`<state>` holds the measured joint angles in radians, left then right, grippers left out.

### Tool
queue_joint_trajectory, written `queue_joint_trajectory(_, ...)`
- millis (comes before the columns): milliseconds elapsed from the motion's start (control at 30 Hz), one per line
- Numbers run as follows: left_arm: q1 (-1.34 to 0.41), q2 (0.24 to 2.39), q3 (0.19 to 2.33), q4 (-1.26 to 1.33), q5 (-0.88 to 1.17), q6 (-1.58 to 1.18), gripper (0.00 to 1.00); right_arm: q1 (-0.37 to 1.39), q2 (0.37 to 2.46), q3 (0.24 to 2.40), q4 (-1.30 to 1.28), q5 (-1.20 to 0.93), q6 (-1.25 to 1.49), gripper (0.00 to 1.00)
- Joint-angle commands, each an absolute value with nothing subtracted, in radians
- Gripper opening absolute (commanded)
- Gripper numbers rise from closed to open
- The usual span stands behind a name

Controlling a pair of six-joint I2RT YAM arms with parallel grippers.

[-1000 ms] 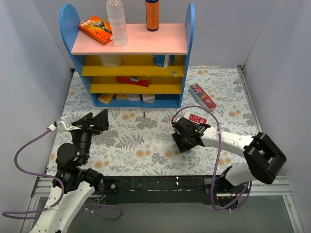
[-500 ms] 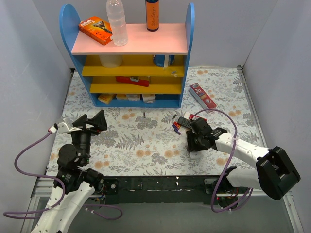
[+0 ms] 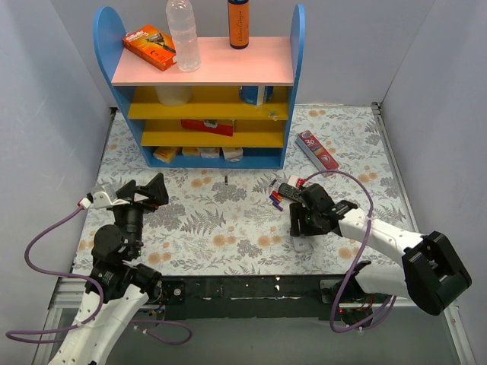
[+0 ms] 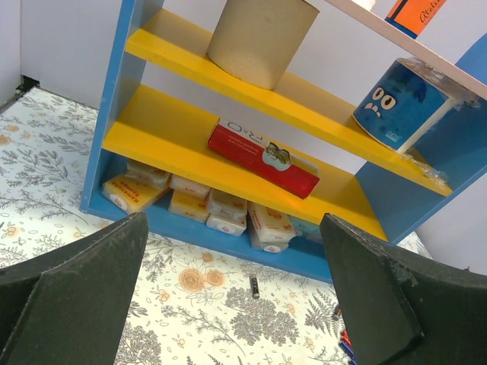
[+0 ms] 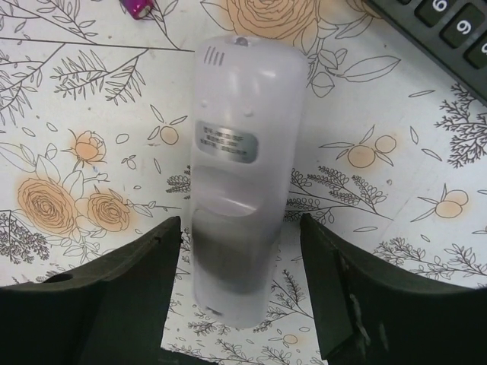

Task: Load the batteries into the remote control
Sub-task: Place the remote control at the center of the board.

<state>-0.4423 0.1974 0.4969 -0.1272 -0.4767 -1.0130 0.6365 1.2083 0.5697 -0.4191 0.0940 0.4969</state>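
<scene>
My right gripper [image 5: 240, 224] stood released, jaws astride the white translucent plastic remote [image 5: 240, 114] with a thin gap each side, nothing held. The remote lay back-up on the floral table [image 3: 228, 228], toward its near edge. I judged it light, stiff and slick-shelled, best pinched across its narrow sides, clear of the battery cover. The small red-orange and dark blue batteries [image 3: 275, 199] lay just beyond, beside a black keyed remote [image 5: 449, 30]; tiny, likely to roll. My left gripper [image 4: 232, 220] gaped empty, facing the blue-and-yellow shelf [image 4: 175, 144]. Best room looked to be mid-table.

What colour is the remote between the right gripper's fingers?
The remote is white, with a grey label; best in the right wrist view.
</scene>
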Motion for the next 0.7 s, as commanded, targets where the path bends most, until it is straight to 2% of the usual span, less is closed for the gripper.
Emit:
queue_joint_trajectory(0, -0.443, 0.213, 0.489, -0.117, -0.472, -1.000, 0.98, 0.630, 1.216, 0.511, -0.449, 0.098, 0.495, 0.76)
queue_joint_trajectory(233, -0.442, 0.218, 0.489, -0.117, -0.462, -1.003, 0.98, 0.630, 1.128, 0.518, -0.425, 0.120, 0.492, 0.88)
queue_joint_trajectory(400, -0.442, 0.219, 0.488, -0.112, -0.460, -1.000, 0.98, 0.630, 0.979, 0.526, -0.391, 0.190, 0.499, 0.98)
queue_joint_trajectory(533, -0.443, 0.221, 0.486, -0.110, -0.460, -1.000, 0.98, 0.627, 0.904, 0.543, -0.351, 0.250, 0.463, 0.98)
queue_joint_trajectory(667, -0.442, 0.224, 0.486, -0.109, -0.459, -1.002, 0.98, 0.603, 0.957, 0.621, -0.359, 0.270, 0.388, 0.98)
